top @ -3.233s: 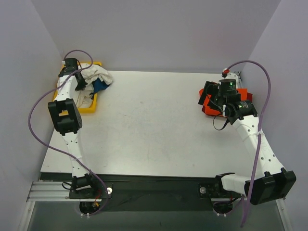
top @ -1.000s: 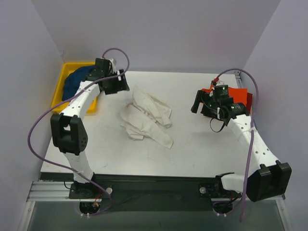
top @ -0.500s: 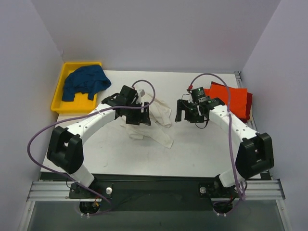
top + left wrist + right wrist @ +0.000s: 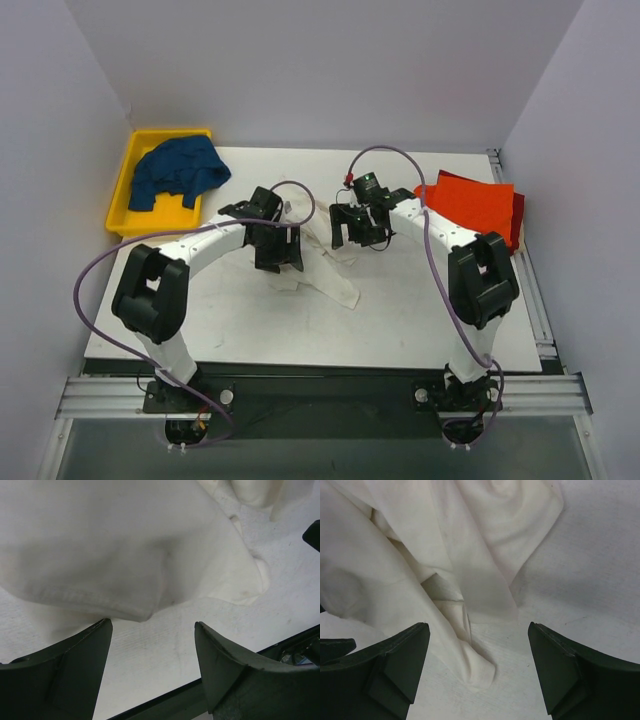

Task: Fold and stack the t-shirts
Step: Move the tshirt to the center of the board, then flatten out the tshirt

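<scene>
A crumpled off-white t-shirt [image 4: 335,282] lies in a heap at the table's middle. My left gripper [image 4: 279,258] hovers open over its left edge; in the left wrist view the shirt's hem [image 4: 110,550] sits just beyond the gripper [image 4: 152,630], with bare table between the fingers. My right gripper [image 4: 351,232] stands open over the heap's upper right part; in the right wrist view a rolled fold of the shirt [image 4: 475,667] lies between the fingers [image 4: 395,665]. Folded orange-red t-shirts [image 4: 478,205] lie at the right. A dark blue t-shirt [image 4: 178,168] fills the yellow bin.
The yellow bin [image 4: 122,205] stands at the back left corner of the table [image 4: 420,310]. Purple cables loop from both arms. The table's dark front edge [image 4: 165,697] shows close behind the left fingers. Grey walls close in the back and both sides.
The off-white shirt went from the bin to the table's middle. Both arms have since swung inward: the right gripper moved left over the shirt, the left settled at its left edge.
</scene>
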You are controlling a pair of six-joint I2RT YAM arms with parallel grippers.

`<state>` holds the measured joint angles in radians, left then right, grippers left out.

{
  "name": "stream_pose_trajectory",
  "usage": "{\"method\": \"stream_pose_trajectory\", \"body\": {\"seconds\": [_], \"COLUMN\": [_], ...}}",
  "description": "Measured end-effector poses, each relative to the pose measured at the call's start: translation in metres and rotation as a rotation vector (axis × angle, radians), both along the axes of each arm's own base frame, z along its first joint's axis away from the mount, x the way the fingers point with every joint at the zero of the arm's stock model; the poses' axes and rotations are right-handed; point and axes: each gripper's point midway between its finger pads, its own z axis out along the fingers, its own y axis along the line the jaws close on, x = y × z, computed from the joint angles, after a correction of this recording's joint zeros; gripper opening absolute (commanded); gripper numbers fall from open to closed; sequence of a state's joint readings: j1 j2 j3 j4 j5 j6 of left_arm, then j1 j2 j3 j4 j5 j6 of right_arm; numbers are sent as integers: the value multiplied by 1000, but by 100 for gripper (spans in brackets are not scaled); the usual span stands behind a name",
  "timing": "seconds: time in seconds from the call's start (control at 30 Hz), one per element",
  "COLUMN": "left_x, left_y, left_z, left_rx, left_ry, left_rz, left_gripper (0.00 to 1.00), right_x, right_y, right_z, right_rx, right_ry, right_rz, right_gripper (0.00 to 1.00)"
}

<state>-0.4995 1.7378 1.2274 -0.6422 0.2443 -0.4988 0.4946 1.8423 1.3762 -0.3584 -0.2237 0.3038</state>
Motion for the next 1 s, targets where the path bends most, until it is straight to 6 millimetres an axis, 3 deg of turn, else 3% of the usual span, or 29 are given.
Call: {"method": "stream_pose_trajectory", "body": {"seconds": [0.37, 0.53, 0.7, 0.73, 0.8, 0.9, 0.93, 1.0], "left_x": [37, 41, 39, 39, 40, 41, 42, 45], "left_y": [17, 10, 9, 9, 8, 6, 5, 4], "left_z": [-5, -13, -29, -31, -32, -29, -27, -24], "left_rx": [-123, -157, -148, -147, -149, -160, -164, -172], "left_ry": [1, 19, 65, 70, 75, 73, 70, 65], "left_rz": [110, 108, 107, 109, 109, 108, 106, 103], "left_gripper": [66, 63, 51, 47, 29, 0, 0, 0], "right_x": [24, 29, 24, 23, 21, 18, 17, 19], "right_y": [1, 5, 7, 7, 7, 10, 11, 11], "right_z": [-17, -30, -42, -44, -47, -48, -47, -44], "right_rx": [-71, -79, -79, -77, -70, -44, -31, -9], "right_ry": [-12, 7, 47, 54, 68, 89, 96, 102], "right_rz": [-3, 18, 40, 45, 53, 70, 74, 70], "right_gripper": [81, 78, 74, 67, 57, 28, 9, 0]}}
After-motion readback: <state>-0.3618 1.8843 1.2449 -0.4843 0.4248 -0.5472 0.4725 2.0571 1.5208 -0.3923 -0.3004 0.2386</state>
